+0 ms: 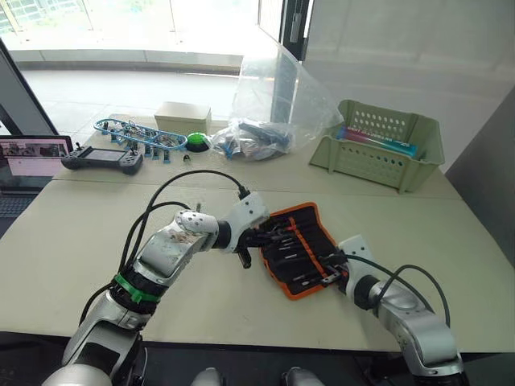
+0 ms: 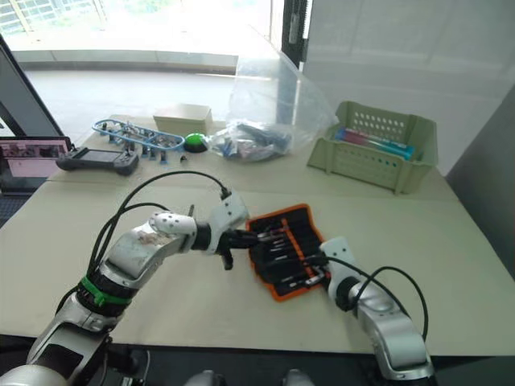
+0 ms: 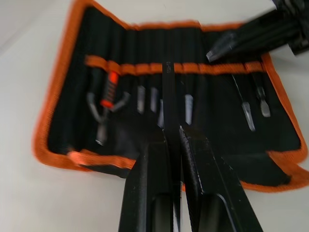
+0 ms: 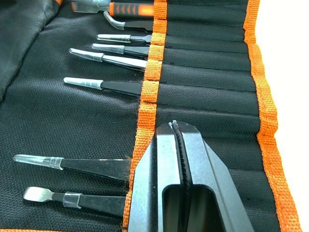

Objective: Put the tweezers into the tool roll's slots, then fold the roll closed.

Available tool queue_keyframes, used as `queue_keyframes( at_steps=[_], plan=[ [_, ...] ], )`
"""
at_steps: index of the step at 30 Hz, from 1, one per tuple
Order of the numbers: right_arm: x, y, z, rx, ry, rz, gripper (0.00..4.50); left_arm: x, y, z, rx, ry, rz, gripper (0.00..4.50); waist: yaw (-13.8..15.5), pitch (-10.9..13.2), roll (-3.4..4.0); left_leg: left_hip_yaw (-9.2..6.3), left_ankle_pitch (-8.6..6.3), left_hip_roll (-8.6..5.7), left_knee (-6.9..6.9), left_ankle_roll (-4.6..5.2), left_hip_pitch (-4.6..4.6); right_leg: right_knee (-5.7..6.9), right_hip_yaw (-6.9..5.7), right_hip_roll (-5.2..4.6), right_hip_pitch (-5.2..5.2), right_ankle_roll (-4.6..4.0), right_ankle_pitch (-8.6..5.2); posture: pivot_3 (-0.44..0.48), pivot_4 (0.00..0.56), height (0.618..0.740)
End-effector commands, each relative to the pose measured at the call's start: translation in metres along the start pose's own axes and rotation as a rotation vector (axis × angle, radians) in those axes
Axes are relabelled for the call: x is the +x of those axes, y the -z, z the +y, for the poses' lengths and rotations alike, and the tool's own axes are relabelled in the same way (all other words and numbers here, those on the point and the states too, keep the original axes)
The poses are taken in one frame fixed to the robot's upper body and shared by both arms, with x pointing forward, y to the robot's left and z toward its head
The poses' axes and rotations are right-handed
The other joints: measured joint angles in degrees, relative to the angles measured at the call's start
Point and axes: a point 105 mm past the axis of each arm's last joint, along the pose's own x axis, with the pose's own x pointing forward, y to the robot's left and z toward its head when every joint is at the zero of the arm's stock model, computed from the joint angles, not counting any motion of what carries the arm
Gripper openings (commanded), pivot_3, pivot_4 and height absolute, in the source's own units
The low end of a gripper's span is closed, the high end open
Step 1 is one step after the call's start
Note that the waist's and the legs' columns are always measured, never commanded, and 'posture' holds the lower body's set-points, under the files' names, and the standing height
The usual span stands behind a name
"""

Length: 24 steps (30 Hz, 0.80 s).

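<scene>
The tool roll [image 1: 299,251] lies open on the table, black with orange edging. Several tweezers [image 4: 104,85] sit in its slots [image 4: 148,92], their capped tips sticking out, beside an orange-handled tool [image 4: 130,8]. My left gripper [image 3: 174,128] is shut on one thin dark tweezer [image 3: 169,92], whose far end reaches the orange slot band [image 3: 145,67] near the roll's middle. It comes in from the roll's left side [image 1: 269,237]. My right gripper [image 4: 175,126] is shut, its tips resting on the band at the roll's near right end [image 1: 328,269].
A green perforated basket [image 1: 378,145] stands at the back right and a clear plastic bag [image 1: 278,104] at the back centre. A handheld controller [image 1: 103,159], a small box [image 1: 183,119] and blue racks [image 1: 137,133] sit back left. A laptop [image 1: 28,157] is at the left edge.
</scene>
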Motion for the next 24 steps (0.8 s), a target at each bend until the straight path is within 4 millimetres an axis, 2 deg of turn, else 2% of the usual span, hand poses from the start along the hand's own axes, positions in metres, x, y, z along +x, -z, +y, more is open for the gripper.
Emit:
queue_keyframes(
  at_steps=[1,9,13,16,24],
  plan=[
    [-0.005,0.045,0.01,0.081,-0.011,0.165,0.0,0.001,-0.012,-0.008,0.105,0.046,0.075,0.03,0.0,0.0,0.0,-0.02,0.0,0.0,0.0,0.0,-0.03,0.0,-0.01,0.0,-0.02,0.0,0.0,0.0,0.15,0.74],
    [-0.015,0.053,0.016,0.111,0.015,0.175,0.0,0.015,-0.01,-0.01,0.147,0.061,0.163,0.03,-0.1,0.0,0.01,-0.03,-0.03,0.0,0.0,0.05,0.02,0.07,-0.01,0.02,0.0,-0.04,-0.08,0.0,0.15,0.74],
    [-0.02,0.059,0.016,0.12,0.029,0.189,0.0,0.022,-0.017,-0.017,0.157,0.075,0.151,0.03,0.1,0.0,0.01,-0.04,-0.03,0.0,0.01,0.05,0.07,0.11,-0.02,0.02,0.04,-0.04,-0.1,0.0,0.15,0.74],
    [-0.021,0.059,0.018,0.127,0.03,0.19,0.0,0.03,-0.013,-0.02,0.161,0.076,0.171,0.03,0.0,0.0,0.0,-0.06,-0.03,-0.01,0.04,0.06,0.08,0.1,-0.02,0.01,0.09,-0.03,-0.1,0.0,0.15,0.74],
    [-0.021,0.061,0.02,0.138,0.036,0.19,0.0,0.036,-0.011,-0.018,0.148,0.051,0.2,0.03,0.0,0.0,0.01,-0.08,-0.03,-0.01,0.11,0.06,0.21,0.16,-0.02,0.02,0.24,-0.03,-0.11,0.0,0.15,0.74]
  ],
)
